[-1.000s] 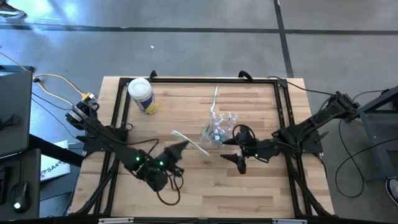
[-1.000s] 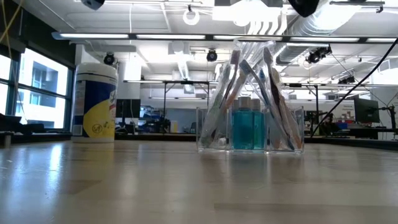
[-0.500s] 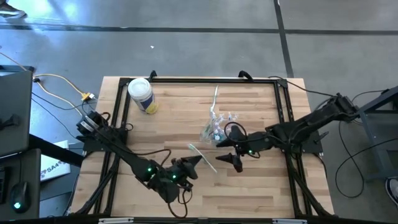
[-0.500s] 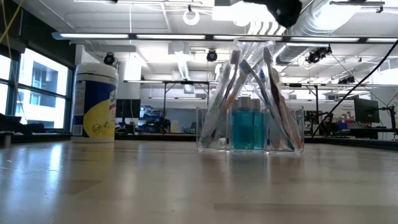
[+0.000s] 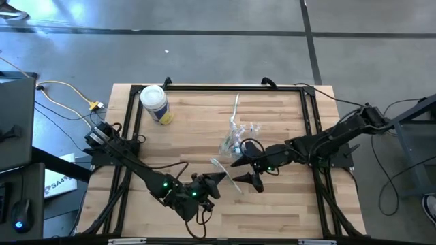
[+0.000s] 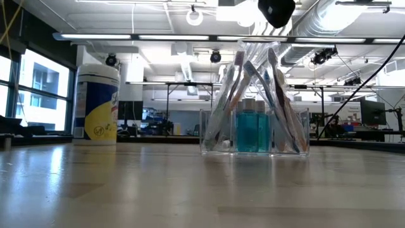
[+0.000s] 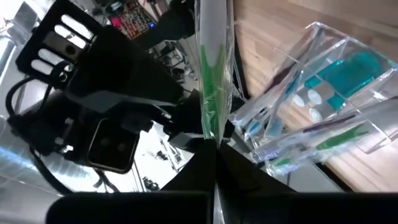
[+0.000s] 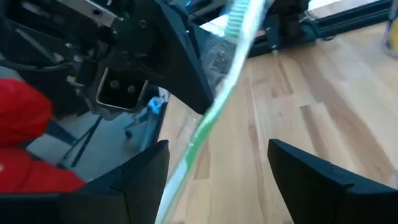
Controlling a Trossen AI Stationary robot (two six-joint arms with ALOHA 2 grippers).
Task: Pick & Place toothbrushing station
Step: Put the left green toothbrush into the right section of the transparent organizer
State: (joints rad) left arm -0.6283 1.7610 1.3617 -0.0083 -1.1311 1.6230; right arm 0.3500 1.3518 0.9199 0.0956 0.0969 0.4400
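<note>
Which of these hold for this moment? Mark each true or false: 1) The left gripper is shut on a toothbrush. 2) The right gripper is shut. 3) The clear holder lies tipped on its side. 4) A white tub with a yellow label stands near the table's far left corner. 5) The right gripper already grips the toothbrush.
1) True: the left gripper is shut on the toothbrush.
2) False: the right gripper is open.
3) False: the toothbrushing station stands upright on the table, with toothbrushes and blue bottles in it.
4) True: the white tub stands there.
5) False: the toothbrush passes between its open fingers, ungripped.
</note>
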